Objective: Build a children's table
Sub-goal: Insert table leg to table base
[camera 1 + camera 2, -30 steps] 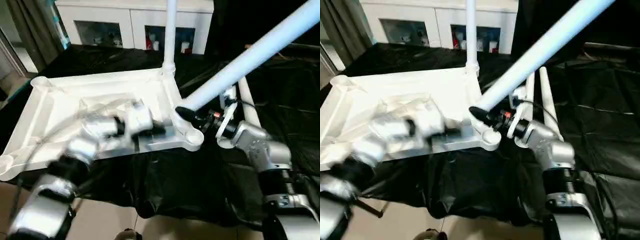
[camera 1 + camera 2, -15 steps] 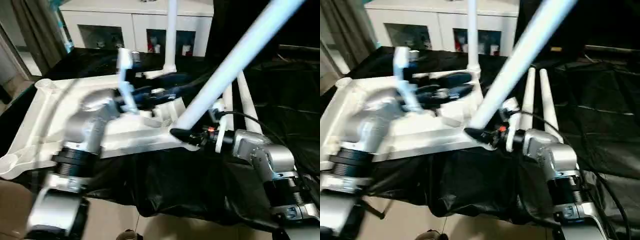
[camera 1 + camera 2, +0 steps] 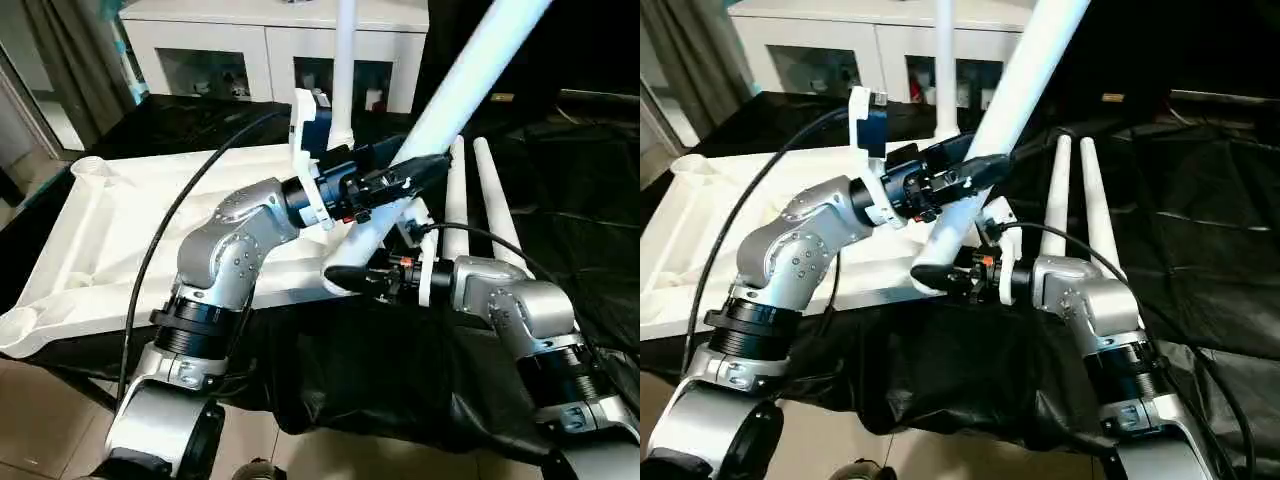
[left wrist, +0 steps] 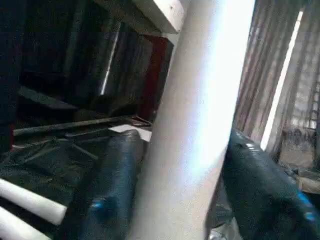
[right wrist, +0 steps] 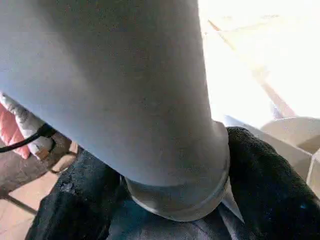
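Tabletop [image 3: 120, 215] lies upside down on the black-draped bench [image 3: 590, 180], one leg [image 3: 343, 70] standing upright in its far corner socket and two spare legs [image 3: 480, 190] lying side by side on the cloth beside it. Right gripper [image 3: 352, 281] is clamped on the flared lower end of a fourth leg [image 3: 470, 70], which slants up and away over the tabletop's near corner. Left gripper [image 3: 405, 180] reaches across with its fingers [image 4: 112, 185] straddling the same leg higher up, one on each side; whether they press it I cannot tell.

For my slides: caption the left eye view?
The right hand grips, and the left hand's fingers straddle, a tilted leg at the tabletop corner.
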Robot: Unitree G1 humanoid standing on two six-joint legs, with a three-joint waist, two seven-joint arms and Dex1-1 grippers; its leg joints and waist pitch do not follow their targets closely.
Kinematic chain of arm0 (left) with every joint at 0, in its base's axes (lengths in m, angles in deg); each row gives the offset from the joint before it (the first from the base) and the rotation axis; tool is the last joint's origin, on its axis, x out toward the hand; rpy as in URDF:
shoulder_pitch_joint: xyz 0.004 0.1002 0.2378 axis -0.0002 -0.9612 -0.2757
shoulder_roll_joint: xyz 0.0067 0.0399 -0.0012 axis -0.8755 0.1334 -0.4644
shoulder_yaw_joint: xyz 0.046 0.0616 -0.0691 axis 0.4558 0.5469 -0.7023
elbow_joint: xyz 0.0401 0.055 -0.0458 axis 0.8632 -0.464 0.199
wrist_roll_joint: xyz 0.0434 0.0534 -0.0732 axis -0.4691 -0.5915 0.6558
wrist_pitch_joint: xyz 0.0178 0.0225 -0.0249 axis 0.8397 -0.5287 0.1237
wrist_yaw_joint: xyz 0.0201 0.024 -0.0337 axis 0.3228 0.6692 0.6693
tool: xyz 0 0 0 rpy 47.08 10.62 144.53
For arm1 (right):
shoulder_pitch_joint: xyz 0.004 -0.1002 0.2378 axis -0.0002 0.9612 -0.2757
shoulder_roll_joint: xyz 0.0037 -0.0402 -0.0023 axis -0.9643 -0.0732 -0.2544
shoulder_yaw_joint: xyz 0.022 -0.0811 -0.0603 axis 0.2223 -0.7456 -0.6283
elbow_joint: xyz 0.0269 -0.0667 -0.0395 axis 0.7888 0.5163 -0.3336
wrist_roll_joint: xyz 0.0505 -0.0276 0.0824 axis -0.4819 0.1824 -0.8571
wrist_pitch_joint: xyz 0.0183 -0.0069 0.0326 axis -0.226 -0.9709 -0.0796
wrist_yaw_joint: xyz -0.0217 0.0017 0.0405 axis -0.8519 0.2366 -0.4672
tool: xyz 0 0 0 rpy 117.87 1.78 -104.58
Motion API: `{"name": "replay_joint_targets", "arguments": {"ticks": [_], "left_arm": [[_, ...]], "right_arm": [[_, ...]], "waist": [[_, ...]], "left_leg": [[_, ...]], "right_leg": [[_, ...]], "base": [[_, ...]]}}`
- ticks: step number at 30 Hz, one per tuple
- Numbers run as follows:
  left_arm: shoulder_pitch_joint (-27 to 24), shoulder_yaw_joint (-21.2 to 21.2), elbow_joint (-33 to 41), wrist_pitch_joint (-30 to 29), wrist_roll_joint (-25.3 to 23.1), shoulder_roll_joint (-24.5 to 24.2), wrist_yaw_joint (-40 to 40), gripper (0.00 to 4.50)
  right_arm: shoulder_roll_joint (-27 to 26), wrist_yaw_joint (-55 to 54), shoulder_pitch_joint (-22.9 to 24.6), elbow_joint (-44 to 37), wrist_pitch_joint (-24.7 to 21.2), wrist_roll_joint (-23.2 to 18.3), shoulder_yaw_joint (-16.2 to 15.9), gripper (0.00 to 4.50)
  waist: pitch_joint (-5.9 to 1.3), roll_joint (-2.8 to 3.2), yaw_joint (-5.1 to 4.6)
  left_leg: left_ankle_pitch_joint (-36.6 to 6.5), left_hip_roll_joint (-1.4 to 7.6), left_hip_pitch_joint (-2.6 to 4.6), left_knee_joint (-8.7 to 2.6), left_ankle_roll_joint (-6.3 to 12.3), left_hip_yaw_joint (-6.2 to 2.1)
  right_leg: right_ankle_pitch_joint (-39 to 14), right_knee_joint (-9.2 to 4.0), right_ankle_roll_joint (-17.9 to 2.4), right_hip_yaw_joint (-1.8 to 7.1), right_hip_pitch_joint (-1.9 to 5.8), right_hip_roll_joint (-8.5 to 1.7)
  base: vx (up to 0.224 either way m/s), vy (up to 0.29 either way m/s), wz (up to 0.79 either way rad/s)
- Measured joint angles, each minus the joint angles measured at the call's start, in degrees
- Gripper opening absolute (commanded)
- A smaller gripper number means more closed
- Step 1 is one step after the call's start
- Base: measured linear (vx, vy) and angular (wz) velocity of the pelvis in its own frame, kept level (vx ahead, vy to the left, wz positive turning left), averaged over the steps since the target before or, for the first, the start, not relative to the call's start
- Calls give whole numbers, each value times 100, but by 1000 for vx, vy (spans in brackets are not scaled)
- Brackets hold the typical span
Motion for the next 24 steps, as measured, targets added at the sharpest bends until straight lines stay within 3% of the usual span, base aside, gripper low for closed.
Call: {"name": "replay_joint_targets", "arguments": {"ticks": [1, 5, 16, 17, 20, 24], "left_arm": [[0, -9, 0, -4, 2, -6, 38, 223], [0, -9, 32, 37, -46, -23, 102, 210], [0, -160, 61, 123, -88, 0, 223, 202], [15, -190, 53, 132, -86, 9, 269, 202], [360, -361, -126, 124, -129, 83, 842, 201], [473, -478, -364, 60, -270, 16, 1235, 187]], "right_arm": [[2, -7, -8, 42, 9, 3, 6, 280], [-19, 45, -18, 59, 12, -11, 2, 279], [-115, -42, -109, 106, 66, -5, 20, 279], [-119, -66, -127, 106, 58, -22, 32, 314], [-43, -196, -191, -3, -147, -252, 322, 352], [174, -685, -482, -147, -190, -272, 997, 391]], "waist": [[0, 0, -4], [0, 0, -1], [-4, 11, -4], [-4, 19, -6], [-5, 31, 13], [-15, 101, -4]], "left_leg": [[0, 0, 2, 1, 0, -1], [1, 0, 1, 2, 0, -5], [1, 0, 1, 18, 1, -12], [1, 0, 2, 20, 1, -13], [1, 0, 1, 27, 1, -20], [1, -7, 10, 38, 2, -31]], "right_leg": [[1, 1, 1, 0, 2, 0], [1, 3, 1, -3, 2, 0], [3, 10, 1, -5, 9, 0], [3, 10, 1, -5, 12, 0], [8, 9, 0, -10, 23, 0], [18, -2, 2, -9, 41, -2]], "base": [[0, 0, 0], [0, 0, 0], [0, 0, 0], [0, 0, 0], [0, 0, 0], [0, 0, 0]]}}
